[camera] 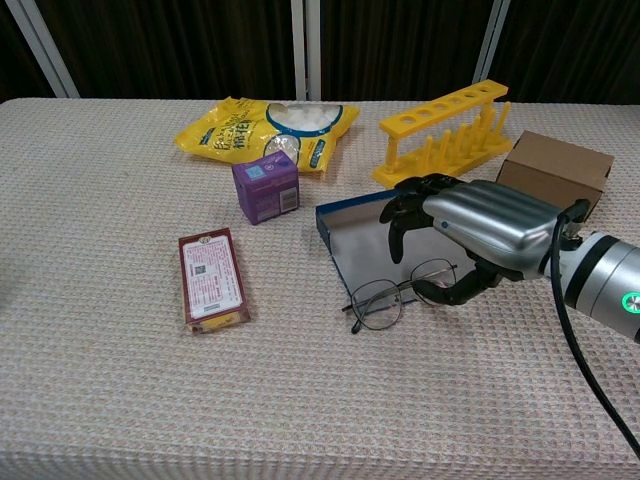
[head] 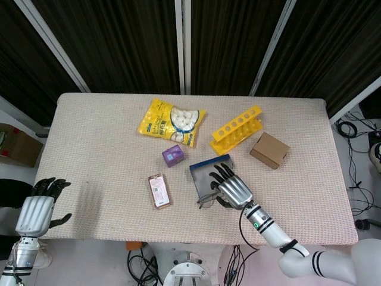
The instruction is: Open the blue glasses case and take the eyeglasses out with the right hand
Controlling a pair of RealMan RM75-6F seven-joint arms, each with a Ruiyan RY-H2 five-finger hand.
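Chest view shows the eyeglasses [camera: 400, 295] lying at the near edge of the opened blue glasses case [camera: 362, 232], one lens on the tabletop [camera: 120, 400] and the other under my right hand [camera: 470, 235]. My fingers [camera: 400, 205] are curled downward over the case and my thumb hooks in beside the right lens, but I cannot tell whether I have hold of the thin frame yet. If I close too hard I could bend the wire rim or press a lens into the tray; if too lightly, the frame may slide out toward the near side. Dragging could also shove the case left toward the purple box [camera: 266, 186]. My left hand [head: 37, 210] hangs off the tabletop's near left corner, fingers loosely apart, holding nothing.
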